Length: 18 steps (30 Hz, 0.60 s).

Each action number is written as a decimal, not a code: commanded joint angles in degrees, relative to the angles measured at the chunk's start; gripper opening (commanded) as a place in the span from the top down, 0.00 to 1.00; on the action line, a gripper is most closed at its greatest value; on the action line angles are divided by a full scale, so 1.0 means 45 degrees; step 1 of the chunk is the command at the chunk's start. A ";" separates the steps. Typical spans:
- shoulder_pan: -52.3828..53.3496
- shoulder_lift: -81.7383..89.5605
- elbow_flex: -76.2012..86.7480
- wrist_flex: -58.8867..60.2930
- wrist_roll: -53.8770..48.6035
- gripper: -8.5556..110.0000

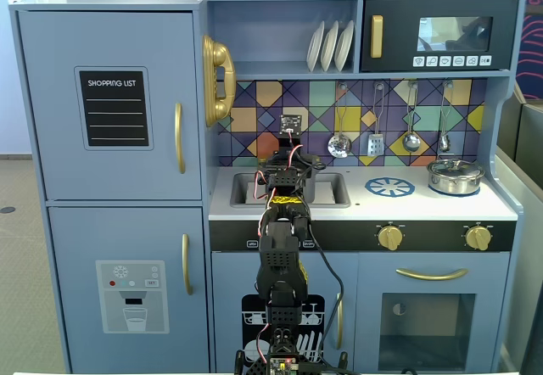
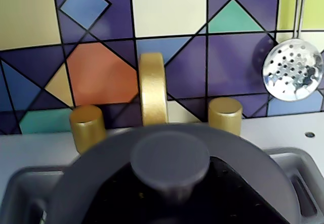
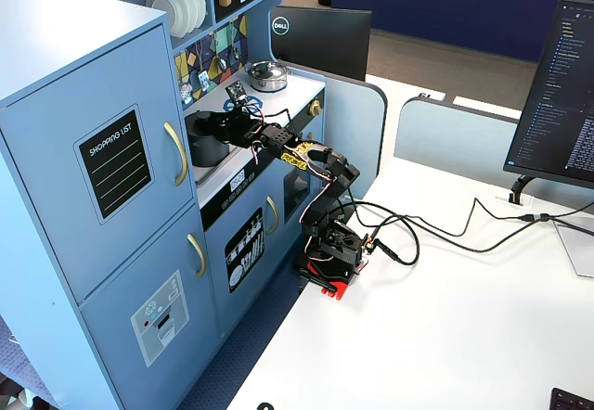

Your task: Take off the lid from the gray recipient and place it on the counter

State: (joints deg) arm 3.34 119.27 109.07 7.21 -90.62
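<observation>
The dark-gray lid [image 2: 172, 183] fills the lower part of the wrist view, its round central knob [image 2: 169, 162] facing the camera, with the gold faucet [image 2: 153, 88] and its two gold taps [image 2: 87, 127] just behind it against the coloured tile backsplash [image 2: 101, 36]. In a fixed view the gray recipient [image 3: 206, 137] stands in the sink [image 1: 331, 190] of the white counter [image 1: 424, 205], and the arm [image 3: 320, 187] reaches over the sink to it. The gripper [image 3: 225, 124] is at the pot's top, but how far its fingers are apart, and whether they hold the lid, cannot be told. A shiny silver pot [image 1: 455, 176] sits on the counter well to the right of the sink, past the blue burner ring [image 1: 390, 187].
</observation>
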 commanded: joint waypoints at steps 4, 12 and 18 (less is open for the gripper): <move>0.0039 0.0254 -0.1836 -0.0352 -0.0098 0.93; 0.0391 0.0645 -0.2969 0.0312 -0.0527 0.93; 0.2441 0.0996 -0.2305 0.0039 -0.0449 0.93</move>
State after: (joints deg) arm 10.02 119.62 100.02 8.53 -92.55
